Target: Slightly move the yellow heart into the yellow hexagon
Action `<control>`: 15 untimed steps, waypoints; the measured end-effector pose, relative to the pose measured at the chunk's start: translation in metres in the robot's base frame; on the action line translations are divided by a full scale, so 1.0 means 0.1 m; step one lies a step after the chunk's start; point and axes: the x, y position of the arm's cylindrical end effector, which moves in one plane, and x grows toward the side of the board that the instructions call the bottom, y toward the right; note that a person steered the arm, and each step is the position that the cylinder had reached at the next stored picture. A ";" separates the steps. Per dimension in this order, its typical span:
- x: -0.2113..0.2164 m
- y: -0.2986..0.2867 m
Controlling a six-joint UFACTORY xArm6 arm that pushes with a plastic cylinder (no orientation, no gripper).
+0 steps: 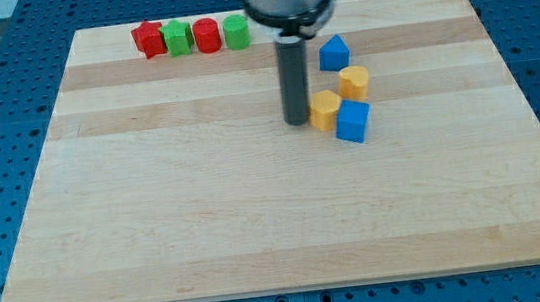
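The yellow heart point(325, 109) lies right of the board's centre, toward the view's top. The yellow hexagon point(354, 82) sits just down and to the left of it, a narrow gap or light contact between them; I cannot tell which. My tip point(296, 121) stands on the board right beside the hexagon's left side, touching or nearly touching it. The rod rises from the tip to the arm's head at the view's top.
A blue block point(352, 121) touches the hexagon's lower right. Another blue block point(333, 53) lies above the hexagon. A row of red point(148, 39), green point(177, 37), red point(205, 34) and green point(236, 31) blocks lines the board's top-left edge.
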 end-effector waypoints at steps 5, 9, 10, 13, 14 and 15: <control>0.24 0.03; 0.38 0.42; 0.38 0.48; 0.14 0.03; -0.25 0.01; -0.62 0.06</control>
